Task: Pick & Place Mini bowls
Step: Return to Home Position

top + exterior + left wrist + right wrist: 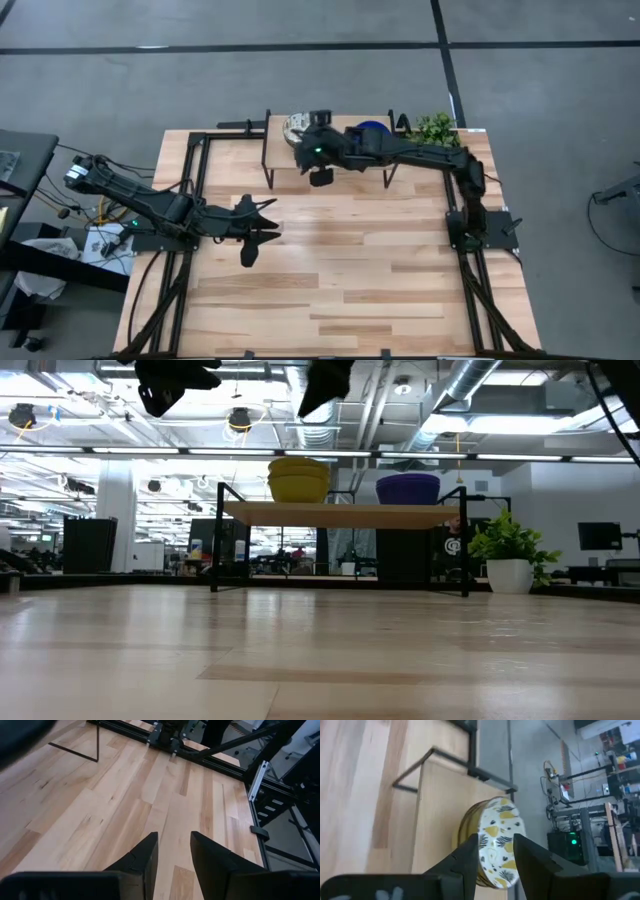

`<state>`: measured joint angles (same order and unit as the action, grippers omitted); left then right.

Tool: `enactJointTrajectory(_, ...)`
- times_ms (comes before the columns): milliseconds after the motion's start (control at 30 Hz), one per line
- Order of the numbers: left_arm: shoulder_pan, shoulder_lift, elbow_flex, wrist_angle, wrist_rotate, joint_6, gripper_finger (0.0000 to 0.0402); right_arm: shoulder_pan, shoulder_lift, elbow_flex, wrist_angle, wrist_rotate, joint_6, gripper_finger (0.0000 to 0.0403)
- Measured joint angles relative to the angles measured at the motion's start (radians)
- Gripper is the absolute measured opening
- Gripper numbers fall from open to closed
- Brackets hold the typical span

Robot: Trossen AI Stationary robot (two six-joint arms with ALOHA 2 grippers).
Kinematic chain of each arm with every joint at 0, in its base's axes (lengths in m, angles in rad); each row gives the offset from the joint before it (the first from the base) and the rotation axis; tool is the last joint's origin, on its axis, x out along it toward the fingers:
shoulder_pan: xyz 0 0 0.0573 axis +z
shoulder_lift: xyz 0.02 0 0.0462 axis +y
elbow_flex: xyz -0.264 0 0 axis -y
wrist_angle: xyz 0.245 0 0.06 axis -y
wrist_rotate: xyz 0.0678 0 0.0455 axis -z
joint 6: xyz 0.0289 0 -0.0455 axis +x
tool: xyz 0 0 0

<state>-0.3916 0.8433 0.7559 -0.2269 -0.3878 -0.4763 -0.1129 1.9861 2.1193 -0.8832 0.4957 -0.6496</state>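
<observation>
1. Your right gripper [495, 839] hung over the shelf [340, 513], its arm stretched long across from the right-side base, fingers a little apart and holding nothing.
2. Right ahead of those fingers sat the white patterned bowls [500, 820], stacked at the shelf's left end.
3. The blue bowls [408, 488] stood stacked beside them on the same shelf, toward the plant [510, 550].
4. Your left gripper [173, 836] hovered above the bare table [100, 820] near its middle, arm reaching in from the left, fingers narrowly parted, empty.
</observation>
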Motion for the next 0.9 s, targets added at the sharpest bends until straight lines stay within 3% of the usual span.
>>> enactJointTrajectory(100, 0.000, -0.016, 0.000, 0.000, 0.000, 0.000, 0.0113, 0.009, -0.051, 0.000, -0.009, -0.024, 0.069, 0.0113)
enactJointTrajectory(333, 0.000, -0.114, 0.000, 0.000, -0.024, 0.042, 0.0113, 0.011, -0.181, 0.000, -0.079, -0.190, 0.302, 0.0113)
enactJointTrajectory(600, 0.000, -0.272, 0.000, 0.000, -0.114, 0.210, 0.0113, 0.010, -0.323, 0.000, -0.247, -0.206, 0.577, 0.0113)
enactJointTrajectory(733, 0.000, -0.353, 0.000, 0.000, -0.117, 0.304, 0.0113, 0.037, -0.386, 0.000, -0.320, -0.218, 0.628, 0.0113)
enactJointTrajectory(900, -0.001, -0.466, 0.000, -0.038, -0.113, 0.315, 0.0113, 0.110, -0.456, 0.000, -0.317, -0.289, 0.651, 0.0113)
